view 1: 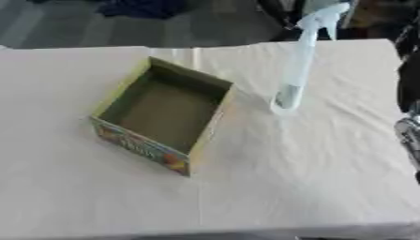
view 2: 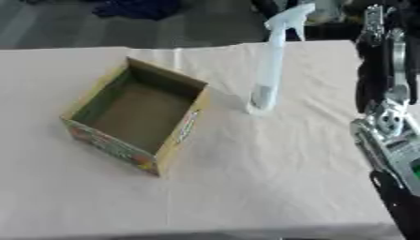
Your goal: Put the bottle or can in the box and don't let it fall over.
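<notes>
A tall clear spray bottle point(view 1: 295, 70) with a white trigger head stands upright on the white cloth, a little to the right of the box. The open cardboard box point(view 1: 135, 145) has green inner walls and a colourful printed front, and nothing lies inside it. My right hand point(view 2: 386, 70) shows at the right edge in the right eye view, fingers straight and pointing away, holding nothing. It is off to the right of the bottle and apart from it. My left hand is out of view.
The white tablecloth point(view 1: 287, 187) covers the whole table, with a crease running down its middle. My right forearm point(view 2: 393, 140) lies along the table's right edge. Dark shapes lie beyond the far edge point(view 1: 139, 7).
</notes>
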Controlling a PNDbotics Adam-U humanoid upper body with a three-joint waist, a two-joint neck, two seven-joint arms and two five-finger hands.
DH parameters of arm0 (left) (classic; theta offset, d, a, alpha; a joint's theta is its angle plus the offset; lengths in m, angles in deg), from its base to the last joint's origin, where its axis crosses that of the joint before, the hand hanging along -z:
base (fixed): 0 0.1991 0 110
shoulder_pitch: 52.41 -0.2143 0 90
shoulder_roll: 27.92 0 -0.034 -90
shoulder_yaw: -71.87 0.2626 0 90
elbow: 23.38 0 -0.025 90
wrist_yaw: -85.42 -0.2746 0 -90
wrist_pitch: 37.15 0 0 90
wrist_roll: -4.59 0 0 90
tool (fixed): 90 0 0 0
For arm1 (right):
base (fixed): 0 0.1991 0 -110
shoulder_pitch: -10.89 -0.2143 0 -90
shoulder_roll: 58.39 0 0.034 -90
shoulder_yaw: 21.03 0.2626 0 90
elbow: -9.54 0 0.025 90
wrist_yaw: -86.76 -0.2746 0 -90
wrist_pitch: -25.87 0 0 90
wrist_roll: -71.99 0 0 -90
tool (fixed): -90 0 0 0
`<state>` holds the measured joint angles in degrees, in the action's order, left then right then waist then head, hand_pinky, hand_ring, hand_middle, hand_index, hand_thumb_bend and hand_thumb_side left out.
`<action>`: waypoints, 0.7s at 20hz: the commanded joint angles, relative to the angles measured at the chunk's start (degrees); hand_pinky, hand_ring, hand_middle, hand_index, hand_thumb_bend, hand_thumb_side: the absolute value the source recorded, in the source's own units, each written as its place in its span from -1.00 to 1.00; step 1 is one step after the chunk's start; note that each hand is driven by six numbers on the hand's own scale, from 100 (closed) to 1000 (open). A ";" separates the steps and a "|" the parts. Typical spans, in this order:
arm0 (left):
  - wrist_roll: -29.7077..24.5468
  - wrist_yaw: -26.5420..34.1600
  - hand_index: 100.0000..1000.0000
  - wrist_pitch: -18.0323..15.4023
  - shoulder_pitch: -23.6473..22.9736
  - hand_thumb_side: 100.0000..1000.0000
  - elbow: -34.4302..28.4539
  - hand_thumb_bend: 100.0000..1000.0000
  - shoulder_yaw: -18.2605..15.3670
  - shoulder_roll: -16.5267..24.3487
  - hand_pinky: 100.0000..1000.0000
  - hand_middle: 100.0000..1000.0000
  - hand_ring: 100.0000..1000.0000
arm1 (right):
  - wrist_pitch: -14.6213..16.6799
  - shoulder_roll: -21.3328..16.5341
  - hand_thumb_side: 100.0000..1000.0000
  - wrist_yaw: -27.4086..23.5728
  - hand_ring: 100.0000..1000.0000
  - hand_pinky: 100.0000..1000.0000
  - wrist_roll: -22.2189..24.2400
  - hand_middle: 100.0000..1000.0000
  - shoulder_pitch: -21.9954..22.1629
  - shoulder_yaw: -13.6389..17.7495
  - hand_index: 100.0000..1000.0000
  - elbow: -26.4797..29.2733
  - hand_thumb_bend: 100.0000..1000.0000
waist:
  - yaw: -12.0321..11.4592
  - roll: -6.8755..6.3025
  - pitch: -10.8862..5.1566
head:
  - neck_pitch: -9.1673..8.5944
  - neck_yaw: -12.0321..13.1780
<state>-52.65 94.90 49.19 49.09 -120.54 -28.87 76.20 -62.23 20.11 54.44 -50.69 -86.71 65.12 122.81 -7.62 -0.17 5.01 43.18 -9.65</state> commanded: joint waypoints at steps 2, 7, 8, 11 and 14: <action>0.12 -0.41 0.77 0.01 0.22 0.34 -1.06 0.56 -0.26 1.31 0.52 0.68 0.66 | 3.25 1.12 0.81 -21.49 -0.26 0.37 -1.18 -0.25 0.82 -1.85 1.00 1.33 -0.40 | 0.19 -0.07 -0.38 | -0.27 -0.28; 0.31 -0.41 0.77 0.01 0.19 0.34 -1.09 0.56 -0.36 1.37 0.52 0.68 0.67 | 5.31 2.70 0.88 -33.66 -0.46 0.10 -4.00 -0.46 1.92 -2.69 1.00 1.33 -0.29 | 0.28 -0.08 -0.33 | -0.21 -0.36; 0.32 -0.39 0.77 0.01 0.20 0.34 -1.11 0.56 -0.33 1.35 0.52 0.68 0.67 | 5.14 2.84 0.90 -34.55 -0.46 0.04 -4.52 -0.45 2.10 -2.82 1.00 1.33 -0.34 | 0.27 -0.09 -0.29 | -0.19 -0.33; 0.32 -0.34 0.76 0.06 0.16 0.33 -1.11 0.56 -0.26 1.34 0.52 0.68 0.67 | 4.60 3.10 0.93 -35.61 -0.53 -0.16 -5.47 -0.46 2.50 -2.88 1.00 1.33 -0.23 | 0.27 -0.10 -0.20 | 0.05 -0.29; 0.38 -0.30 0.76 0.08 0.21 0.33 -1.11 0.55 -0.25 1.25 0.51 0.68 0.67 | 4.24 3.51 0.98 -35.98 -0.73 -0.59 -6.47 -0.58 2.94 -2.90 1.00 1.33 -0.20 | 0.23 -0.11 -0.09 | 0.22 -0.25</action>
<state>-52.52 94.90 49.31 48.78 -120.54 -28.86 76.20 -57.89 24.16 18.91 -56.67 -83.50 62.00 122.81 -7.42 -0.17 5.32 43.19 -9.84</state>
